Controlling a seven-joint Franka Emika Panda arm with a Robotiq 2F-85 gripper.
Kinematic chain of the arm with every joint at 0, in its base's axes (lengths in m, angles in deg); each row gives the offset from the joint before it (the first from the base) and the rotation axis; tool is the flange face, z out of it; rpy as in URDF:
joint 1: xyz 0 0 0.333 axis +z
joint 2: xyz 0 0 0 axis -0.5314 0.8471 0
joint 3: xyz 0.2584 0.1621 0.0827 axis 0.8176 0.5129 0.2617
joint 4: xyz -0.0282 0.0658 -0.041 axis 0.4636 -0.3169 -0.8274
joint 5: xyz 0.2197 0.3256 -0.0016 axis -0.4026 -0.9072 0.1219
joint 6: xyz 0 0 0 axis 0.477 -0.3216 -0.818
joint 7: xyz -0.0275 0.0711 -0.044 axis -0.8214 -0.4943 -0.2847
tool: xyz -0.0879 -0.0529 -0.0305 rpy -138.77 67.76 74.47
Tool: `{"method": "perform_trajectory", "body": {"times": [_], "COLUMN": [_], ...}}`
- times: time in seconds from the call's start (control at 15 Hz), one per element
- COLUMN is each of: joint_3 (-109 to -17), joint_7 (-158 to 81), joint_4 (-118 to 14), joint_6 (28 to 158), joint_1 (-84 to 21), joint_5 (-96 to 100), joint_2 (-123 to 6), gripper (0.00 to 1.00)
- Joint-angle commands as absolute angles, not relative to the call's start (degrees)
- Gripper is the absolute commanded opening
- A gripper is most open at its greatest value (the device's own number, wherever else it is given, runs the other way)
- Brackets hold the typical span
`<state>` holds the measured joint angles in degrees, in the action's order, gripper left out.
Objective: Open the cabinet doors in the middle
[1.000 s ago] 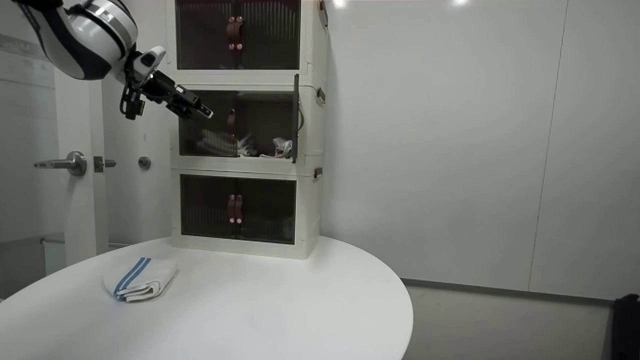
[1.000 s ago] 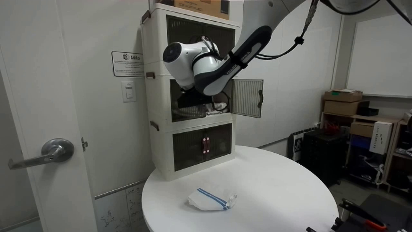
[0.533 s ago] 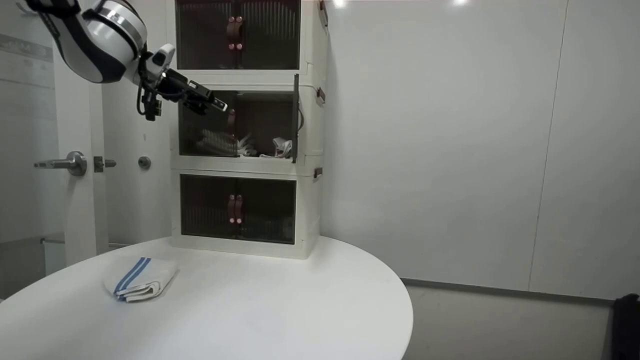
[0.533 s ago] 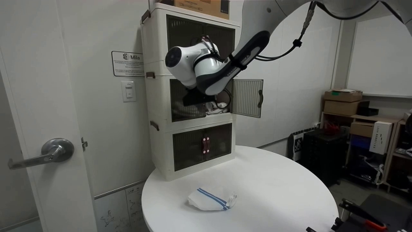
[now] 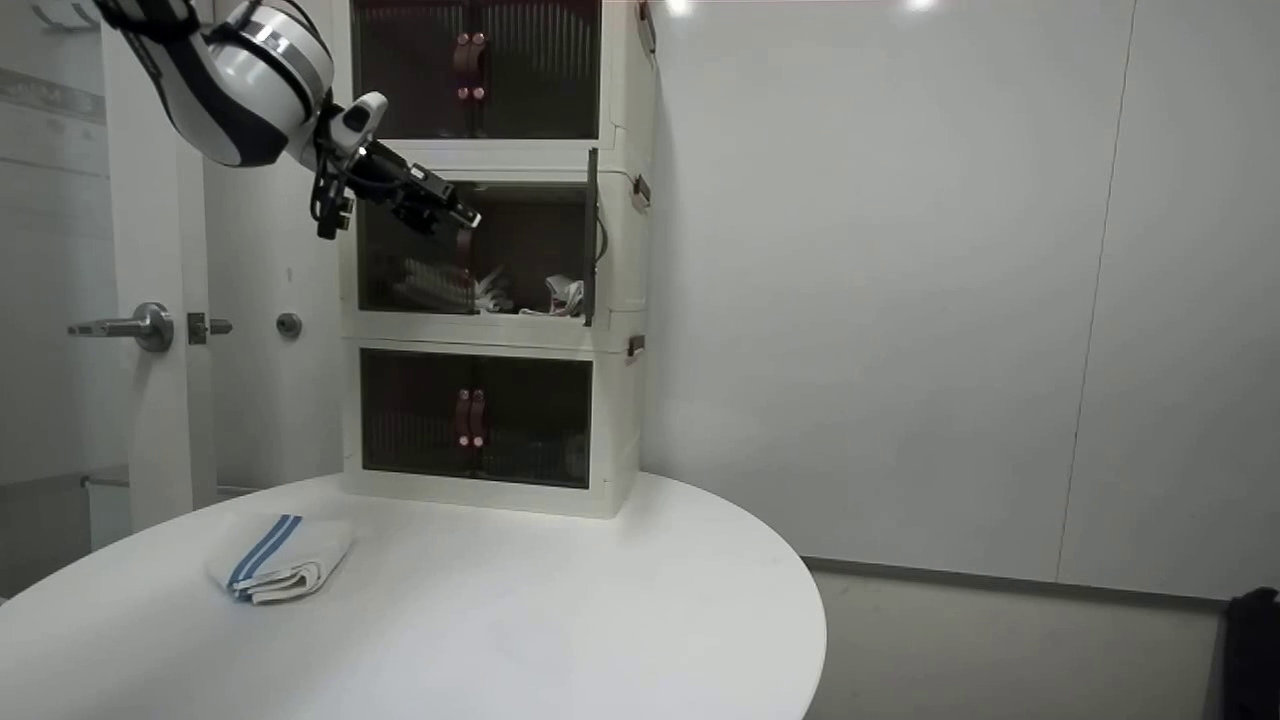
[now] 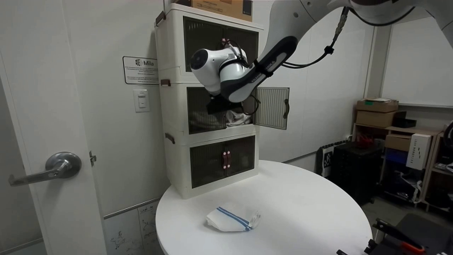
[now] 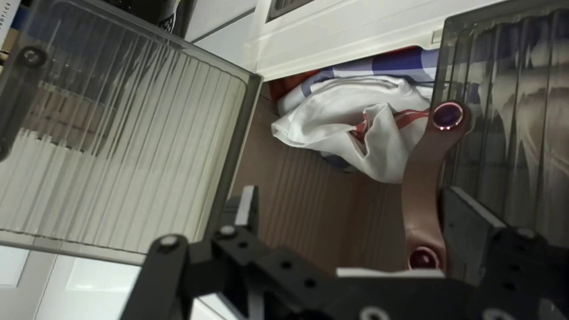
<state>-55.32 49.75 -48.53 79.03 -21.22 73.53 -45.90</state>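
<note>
Cabinet doors (image 7: 129, 133) of the middle unit (image 5: 470, 328) are two. Nearest in wrist view, the gripper (image 7: 350, 195) has two fingers wide apart, one handle (image 7: 420, 191) seen between; whether touching, I cannot tell. Behind, one door stands out at nine o'clock, one closed at three. Inside lie white cloth (image 7: 351, 111) and checked cloth (image 7: 395, 63).

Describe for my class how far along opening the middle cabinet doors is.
Done: one middle door stands wide open, exposing cloths inside. In progress, apparently: the open hand is by the handle of the other door, though contact is unclear. Left: that closed door needs opening.
</note>
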Motion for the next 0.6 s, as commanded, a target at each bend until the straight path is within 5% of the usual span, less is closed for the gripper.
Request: {"method": "perform_trajectory", "body": {"times": [0.0,0.07,0.53], "joint_3": [-55.79,-55.77,-56.14], "joint_7": [46.60,45.74,42.94], "joint_4": [-45.62,-45.78,-46.70], "joint_6": [80.03,80.27,83.84], "joint_1": [-21.95,-22.22,-23.32], "joint_5": [73.07,72.68,71.74], "joint_2": [-44.68,-44.67,-45.09], "gripper": [0.87,0.72,0.22]}}
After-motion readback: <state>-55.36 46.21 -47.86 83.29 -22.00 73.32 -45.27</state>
